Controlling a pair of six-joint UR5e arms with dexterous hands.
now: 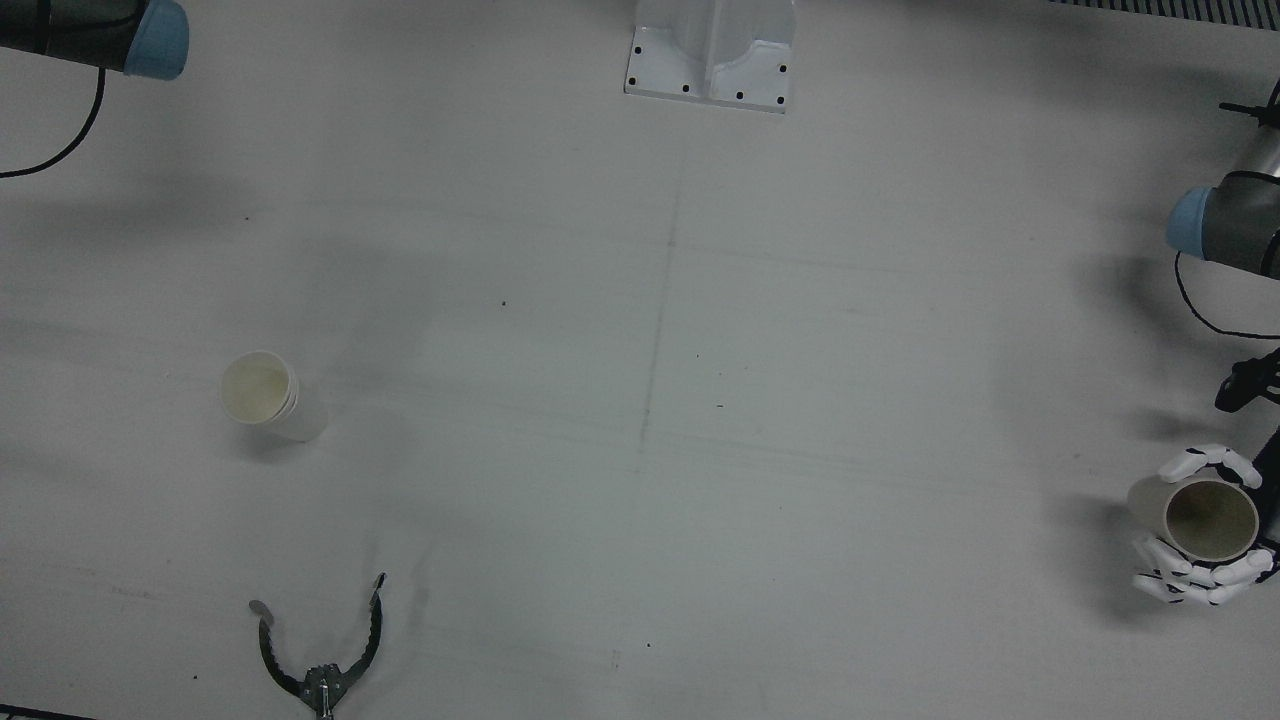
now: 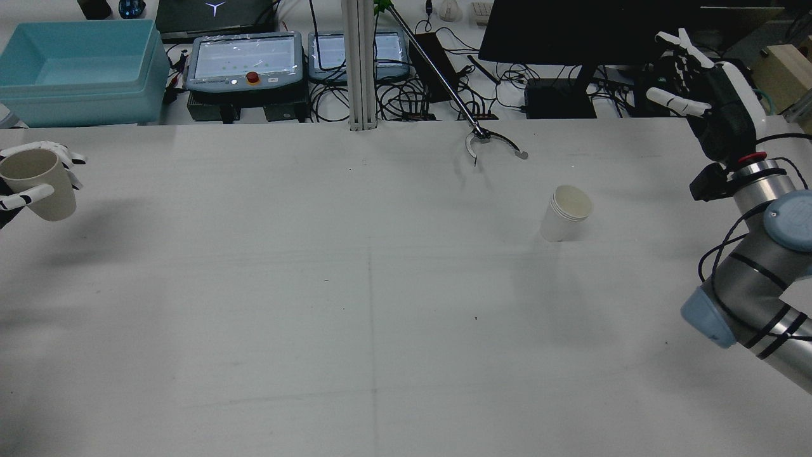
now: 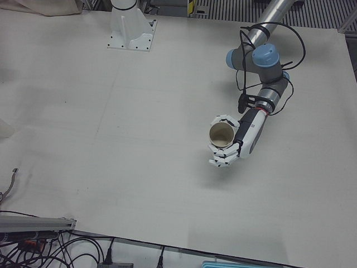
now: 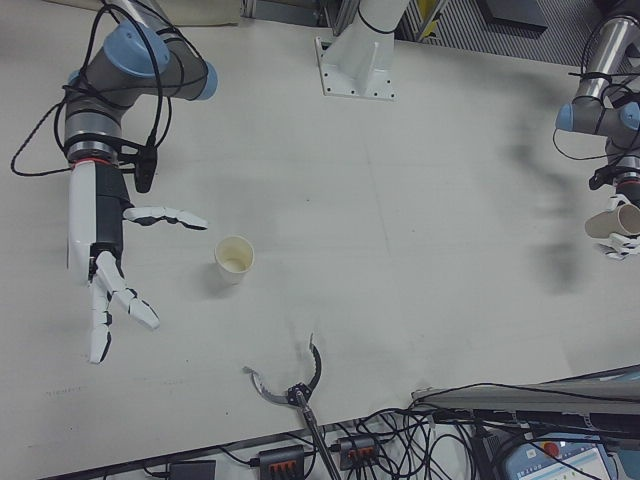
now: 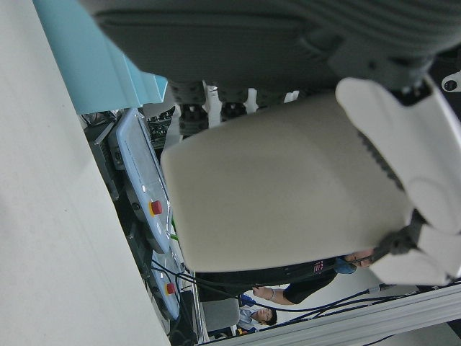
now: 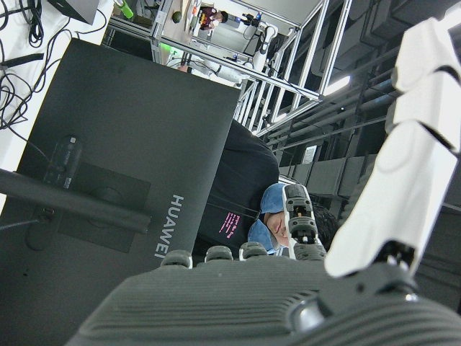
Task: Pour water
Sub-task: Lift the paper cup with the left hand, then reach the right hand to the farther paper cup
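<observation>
Overhead, front view: left hand (image 1: 1205,540) wraps a beige cup (image 1: 1198,517), mouth up, by the view's right edge; a white cup (image 1: 268,394) stands far across the table (image 1: 640,400).
Rear view: held cup raised above the table; right hand (image 2: 704,89) empty, fingers spread.
Right-front view: white cup upright, just beside the splayed right hand.

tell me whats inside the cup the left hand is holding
The held cup in the left hand shows bare tan inner walls; its shadowed bottom hides any water.
</observation>
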